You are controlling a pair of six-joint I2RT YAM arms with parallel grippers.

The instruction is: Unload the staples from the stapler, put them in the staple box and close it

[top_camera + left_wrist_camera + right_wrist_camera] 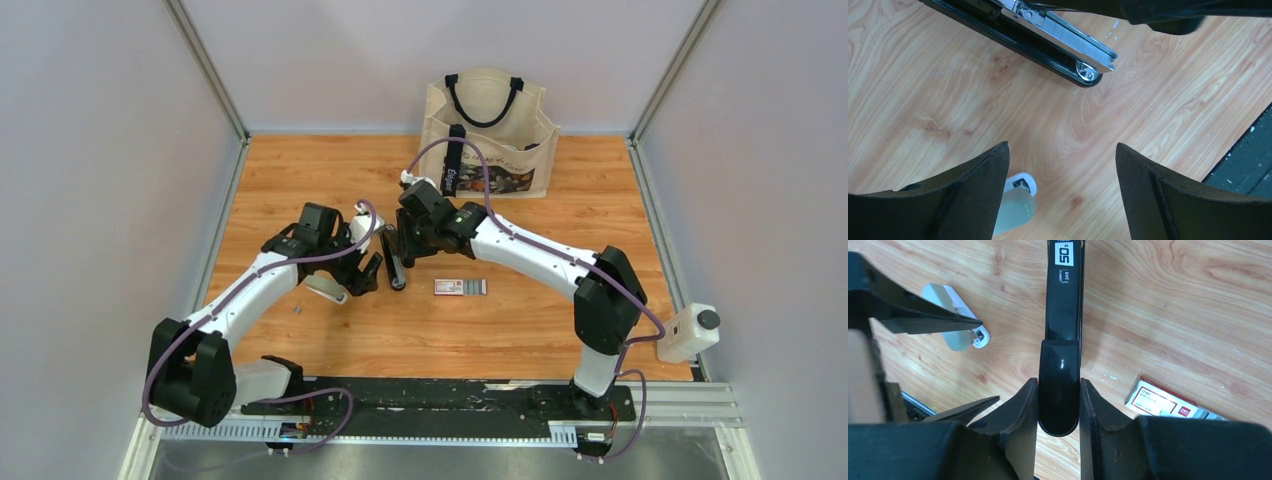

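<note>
The stapler (393, 262) lies near the middle of the counter (560, 340). The right tool (1058, 390) is closed on its glossy black end, with one finger pressed on each side. The left tool (1063, 150) hangs above the wood with its fingers spread wide and holds nothing. In its own view the same end of the stapler, under the lifted cover, shows a bare metal channel above the black base. The staples I cannot make out — the channel is seen only from the side, so whether a strip sits inside is hidden. I judge the step in hand to be steadying the stapler, with the unloading itself not yet done. The next move, I think, asks the right tool to hold the body firm while the left tool comes to the channel and narrows a lot — such a strip is thin and slips easily. A small box with a red-and-white label (460, 287) lies just to the right of the stapler.
</note>
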